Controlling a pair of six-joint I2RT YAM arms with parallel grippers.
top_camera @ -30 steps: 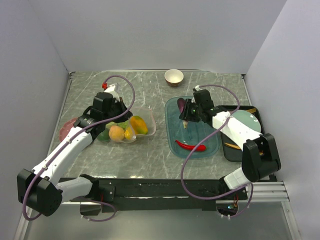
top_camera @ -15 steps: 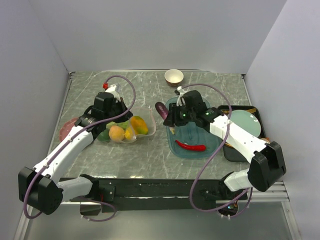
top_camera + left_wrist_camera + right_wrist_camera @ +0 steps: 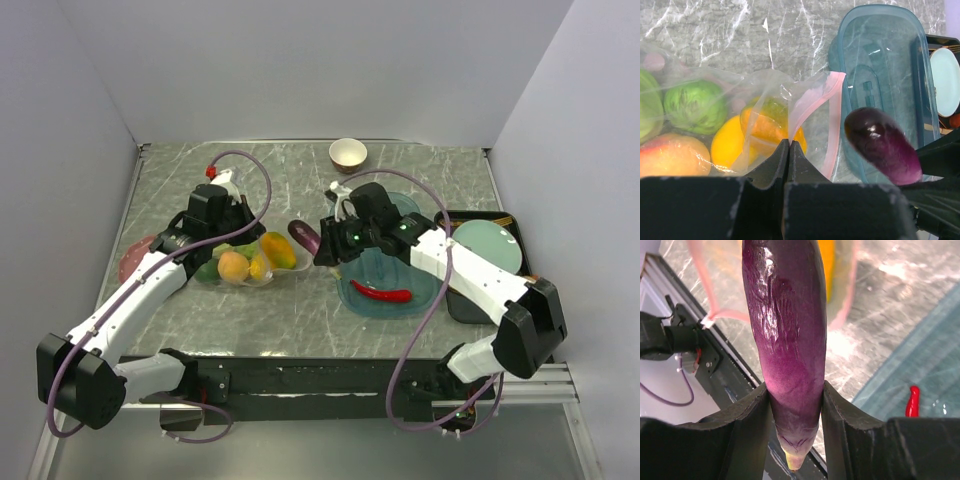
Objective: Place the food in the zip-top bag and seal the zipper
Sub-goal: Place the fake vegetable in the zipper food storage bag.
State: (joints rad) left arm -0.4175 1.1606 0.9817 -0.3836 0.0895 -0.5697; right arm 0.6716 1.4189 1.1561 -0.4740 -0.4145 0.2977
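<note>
Over marble table [image 3: 300, 315]: eggplant [image 3: 787, 340] tight between right fingers [image 3: 742, 440], bag edge [image 3: 795, 107] tight between left fingers [image 3: 767, 175]

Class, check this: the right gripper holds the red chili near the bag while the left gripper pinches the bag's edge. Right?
Not the chili: the right gripper holds the eggplant, as the right wrist view shows. The chili lies in the tray. The rest stands.

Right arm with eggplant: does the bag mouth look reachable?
Likely yes: the left gripper holds the zip-top bag open, and the eggplant in the right gripper hangs beside its mouth, nothing between.
</note>
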